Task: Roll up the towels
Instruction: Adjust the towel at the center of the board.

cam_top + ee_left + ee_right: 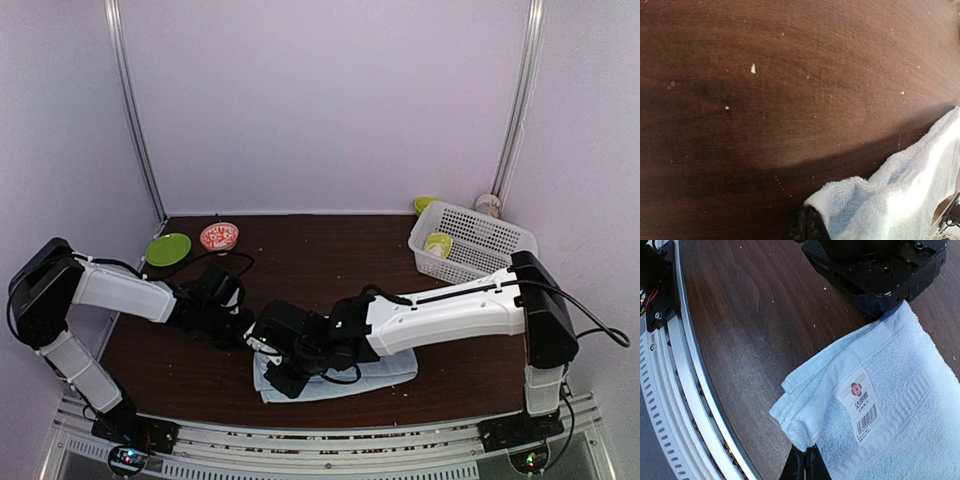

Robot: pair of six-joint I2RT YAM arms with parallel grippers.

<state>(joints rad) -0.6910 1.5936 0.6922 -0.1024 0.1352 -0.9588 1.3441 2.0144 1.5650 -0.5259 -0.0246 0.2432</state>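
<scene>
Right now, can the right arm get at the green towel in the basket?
Probably not yet: the right claw is shut on the blue towel. The basket is open-topped, nothing covers the green towel; likely fine after release.

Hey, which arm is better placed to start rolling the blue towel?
Right, slightly. The right tool is shut on the pale blue towel at a corner that is doubled over. The left tool only pinches a thin edge tip, so it likely just follows.

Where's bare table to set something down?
Free: the wide strip between red bowl and basket; the front-left corner beside blue towel. Crowded: front centre, where left hand and right hand pinch that towel.
</scene>
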